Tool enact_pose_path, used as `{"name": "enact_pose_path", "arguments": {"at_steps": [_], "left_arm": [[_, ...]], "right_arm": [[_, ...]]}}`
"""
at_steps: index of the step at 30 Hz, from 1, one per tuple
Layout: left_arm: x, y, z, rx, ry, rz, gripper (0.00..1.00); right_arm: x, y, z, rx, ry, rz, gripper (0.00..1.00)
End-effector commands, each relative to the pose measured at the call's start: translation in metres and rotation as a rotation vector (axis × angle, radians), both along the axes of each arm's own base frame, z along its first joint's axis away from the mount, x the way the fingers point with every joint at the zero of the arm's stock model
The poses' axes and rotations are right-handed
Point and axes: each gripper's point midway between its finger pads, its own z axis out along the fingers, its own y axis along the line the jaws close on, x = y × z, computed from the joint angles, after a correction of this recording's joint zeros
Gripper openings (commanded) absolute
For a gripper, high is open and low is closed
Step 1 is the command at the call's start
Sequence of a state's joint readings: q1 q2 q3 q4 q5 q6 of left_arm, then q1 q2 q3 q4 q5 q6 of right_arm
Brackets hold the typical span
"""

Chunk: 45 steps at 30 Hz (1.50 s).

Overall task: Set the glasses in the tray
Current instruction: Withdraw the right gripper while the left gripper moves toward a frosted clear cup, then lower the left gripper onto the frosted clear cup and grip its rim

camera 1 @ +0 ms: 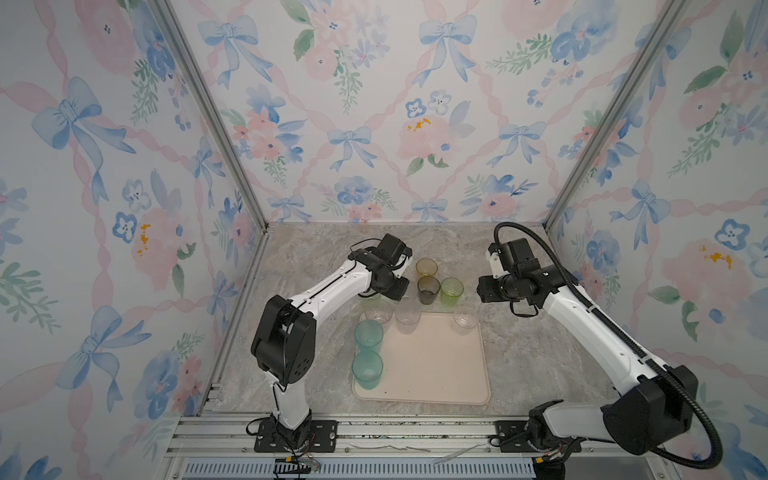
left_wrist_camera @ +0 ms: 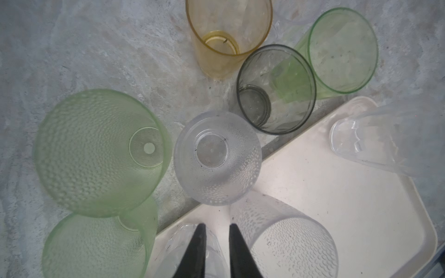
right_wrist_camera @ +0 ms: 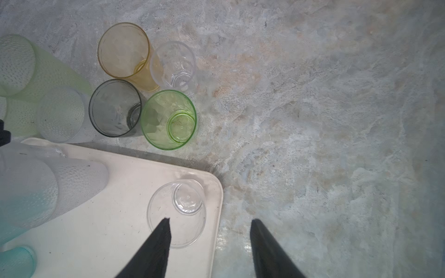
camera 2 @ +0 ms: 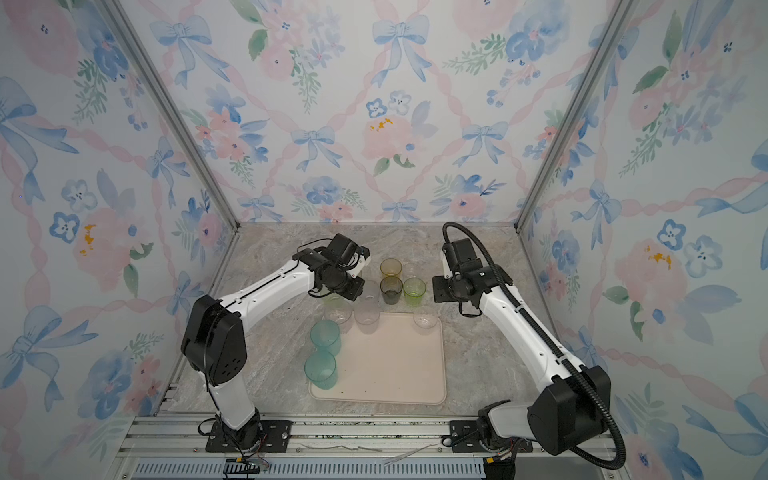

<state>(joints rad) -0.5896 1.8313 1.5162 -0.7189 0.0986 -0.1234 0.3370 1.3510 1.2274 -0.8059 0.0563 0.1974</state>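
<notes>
The left end effector (left_wrist_camera: 216, 225) is hanging with its jaws only narrowly apart above a clear tumbler (left_wrist_camera: 173, 250) at one corner of the tray (left_wrist_camera: 337, 204). Nothing is showing pinched in the gap. The tumbler is so clear and so cropped there that I cannot tell whether a tip is touching it.

The right end effector (right_wrist_camera: 210, 219) is standing about half open and gripping nothing. One of its jaws is showing over a small clear tumbler (right_wrist_camera: 177, 214) that is sitting upright just inside another tray corner, and the other is showing over bare worktop (right_wrist_camera: 337, 144).

In both top views two teal tumblers (camera 1: 368, 334) are standing along the tray's left edge.

Most of the rest are waiting off the tray on the worktop, beyond its far edge:
- The amber tumbler (camera 1: 426, 267), grey tumbler (camera 1: 428, 289) and bright green tumbler (camera 1: 451, 291) are clustering close together.
- A dimpled clear tumbler (left_wrist_camera: 218, 157) is sitting just beside the tray's rim.
- Two pale green tumblers (left_wrist_camera: 101, 151) are sitting next to the dimpled one.
</notes>
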Motion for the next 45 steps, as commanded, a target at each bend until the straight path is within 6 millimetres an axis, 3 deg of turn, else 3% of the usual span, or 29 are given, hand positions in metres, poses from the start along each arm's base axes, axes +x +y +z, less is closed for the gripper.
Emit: {"name": "enact_pose_path", "arguments": {"at_steps": [1,12,22,45], "left_arm": [[0.003,0.003,-0.005,0.038,0.019,0.035,0.21],[0.01,0.009,-0.018,0.118,0.038,0.079,0.23],[0.012,0.001,-0.026,0.123,0.054,0.072,0.23],[0.022,0.003,-0.036,0.164,0.043,0.089,0.23]], "right_arm": [[-0.002,-0.004,0.002,0.022,-0.016,0.005,0.56],[0.004,-0.009,-0.001,0.06,-0.02,0.007,0.56],[0.006,-0.01,-0.004,0.078,-0.021,0.008,0.56],[0.006,-0.011,-0.006,0.091,-0.017,0.009,0.56]]}}
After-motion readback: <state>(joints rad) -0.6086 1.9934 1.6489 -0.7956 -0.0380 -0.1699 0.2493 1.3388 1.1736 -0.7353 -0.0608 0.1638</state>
